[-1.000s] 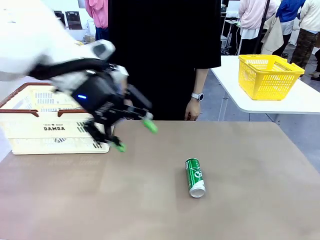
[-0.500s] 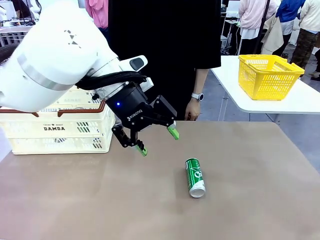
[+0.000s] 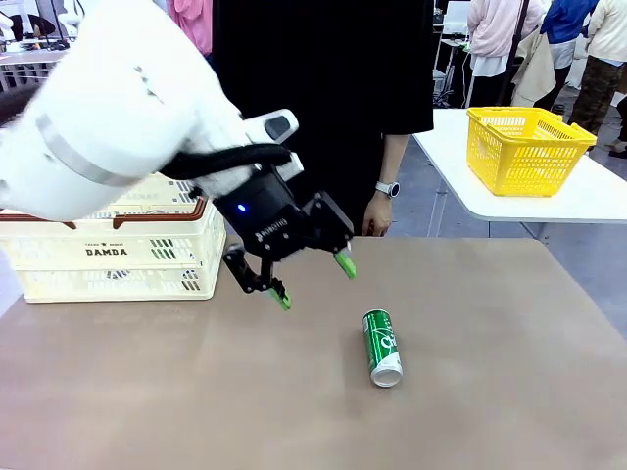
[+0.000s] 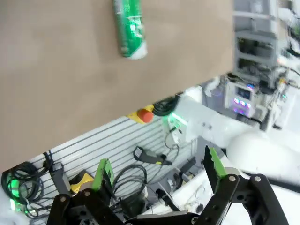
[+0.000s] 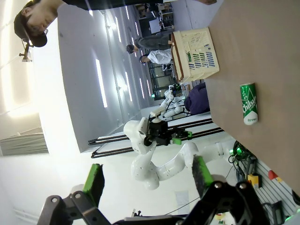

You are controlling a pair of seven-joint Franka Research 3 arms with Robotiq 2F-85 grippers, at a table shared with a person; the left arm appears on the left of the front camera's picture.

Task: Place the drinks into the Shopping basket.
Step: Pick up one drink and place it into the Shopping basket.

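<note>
Moved right from basket: our left tool point(image 3: 312, 279), fingers apart, empty. Next: straddle lying green aluminium can point(image 3: 382, 347), centre frame.

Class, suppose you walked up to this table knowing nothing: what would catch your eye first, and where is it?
First, the big white left arm, its left hand open and empty above the brown table, just right of the cream Shopping basket. Next, the green can lying on its side alone near the table's middle. Then the bright yellow basket on a white side table at far right.
</note>
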